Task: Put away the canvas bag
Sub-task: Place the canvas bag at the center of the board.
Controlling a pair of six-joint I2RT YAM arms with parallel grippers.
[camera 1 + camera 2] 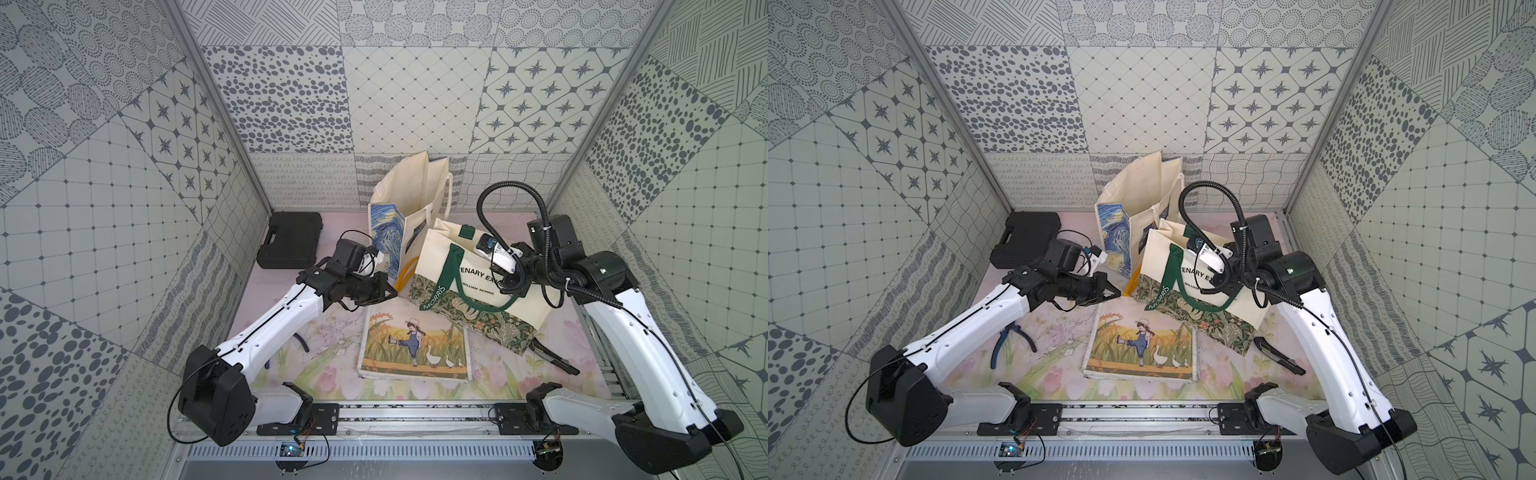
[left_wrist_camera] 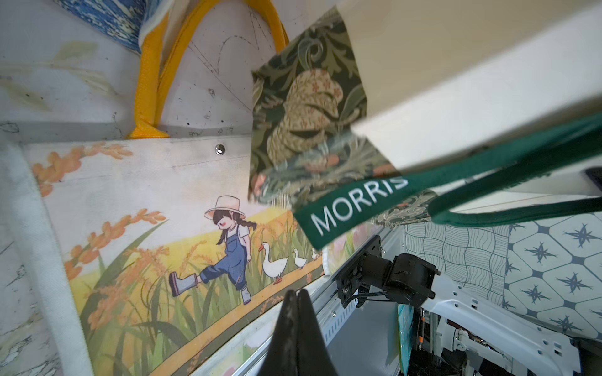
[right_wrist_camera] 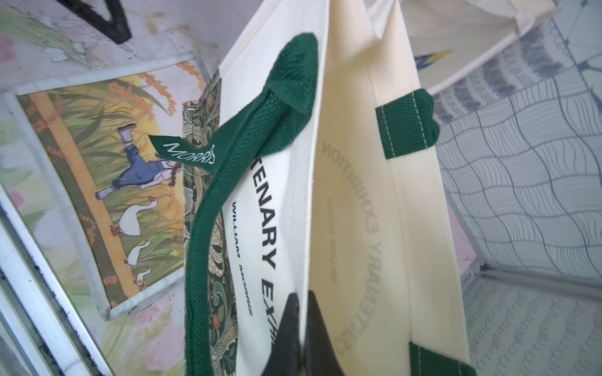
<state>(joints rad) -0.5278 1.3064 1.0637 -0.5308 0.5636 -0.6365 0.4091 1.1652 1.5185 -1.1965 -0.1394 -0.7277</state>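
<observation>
Cream canvas bag [image 1: 440, 257] pinched at rim by right hand [image 3: 302, 301], left hand [image 1: 390, 294] closed, empty; next, probably setting it down toward the centre.

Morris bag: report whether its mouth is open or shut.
Open: on the Morris bag the cream walls stand apart, and mirrored lettering shows on the inside. The right pincer is shut on one wall.

In a top view the left arm [image 1: 270, 328] hides most of the pliers [image 1: 303, 341]. The Morris bag [image 1: 440, 257] covers the one-o'clock corner of the goose bag [image 1: 415, 345] and, at its own five o'clock, one end of a black tool [image 1: 557, 359] — the right gripper [image 1: 512, 286] cuts off its lettering.
</observation>
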